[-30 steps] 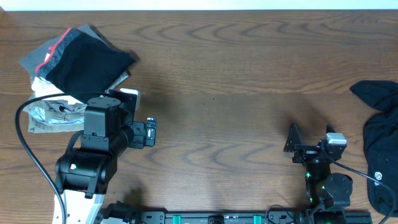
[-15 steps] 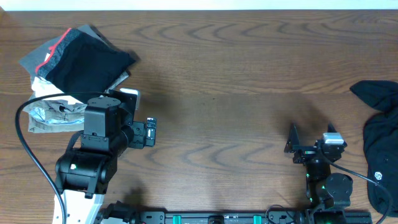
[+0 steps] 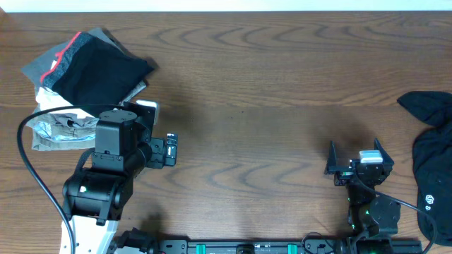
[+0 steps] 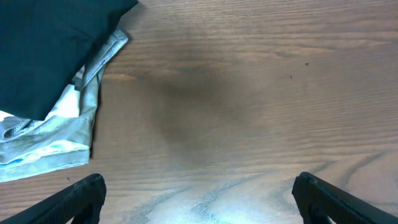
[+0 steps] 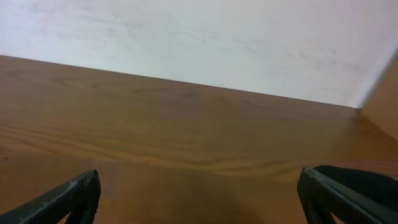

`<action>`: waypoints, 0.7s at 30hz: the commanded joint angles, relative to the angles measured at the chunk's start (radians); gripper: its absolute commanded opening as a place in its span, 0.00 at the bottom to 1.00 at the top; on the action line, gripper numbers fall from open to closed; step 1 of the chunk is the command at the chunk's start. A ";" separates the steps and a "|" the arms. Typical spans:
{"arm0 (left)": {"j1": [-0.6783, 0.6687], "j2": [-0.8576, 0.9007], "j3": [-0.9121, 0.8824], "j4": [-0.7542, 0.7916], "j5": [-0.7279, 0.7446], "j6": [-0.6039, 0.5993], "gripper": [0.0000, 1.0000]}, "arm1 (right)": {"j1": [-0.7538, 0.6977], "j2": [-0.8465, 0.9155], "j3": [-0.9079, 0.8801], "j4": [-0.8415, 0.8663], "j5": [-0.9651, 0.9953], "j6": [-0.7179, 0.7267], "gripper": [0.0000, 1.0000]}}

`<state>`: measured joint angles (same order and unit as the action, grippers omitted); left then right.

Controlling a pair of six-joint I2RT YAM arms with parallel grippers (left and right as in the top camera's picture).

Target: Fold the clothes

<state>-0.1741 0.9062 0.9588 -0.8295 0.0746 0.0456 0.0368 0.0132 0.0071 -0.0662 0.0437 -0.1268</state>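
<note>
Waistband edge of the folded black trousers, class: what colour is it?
The waistband edge is coral red, clearest in the overhead view.

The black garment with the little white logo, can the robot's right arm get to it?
Probably yes. The black garment lies just beside the right gripper, with only bare table between them, and the jaws stand open. Part of it runs off the picture's edge.

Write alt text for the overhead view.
A pile of folded clothes, black trousers on top, sits at the far left corner of the wooden table, and a crumpled black garment with a white logo lies at the right edge. The left arm and right arm sit at the near edge, the right gripper open and empty.
</note>
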 commanded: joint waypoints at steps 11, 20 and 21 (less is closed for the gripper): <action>-0.001 -0.172 0.000 -0.023 -0.012 0.003 0.98 | -0.006 0.001 -0.002 -0.004 0.008 -0.021 0.99; -0.001 -0.412 -0.158 -0.037 -0.024 0.003 0.98 | -0.006 0.001 -0.002 -0.004 0.008 -0.021 0.99; -0.001 -0.439 -0.194 -0.021 -0.024 0.003 0.98 | -0.006 0.001 -0.002 -0.004 0.008 -0.021 0.99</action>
<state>-0.1741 0.5144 0.8429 -0.8604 0.0666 0.0460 0.0368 0.0135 0.0071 -0.0658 0.0444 -0.1368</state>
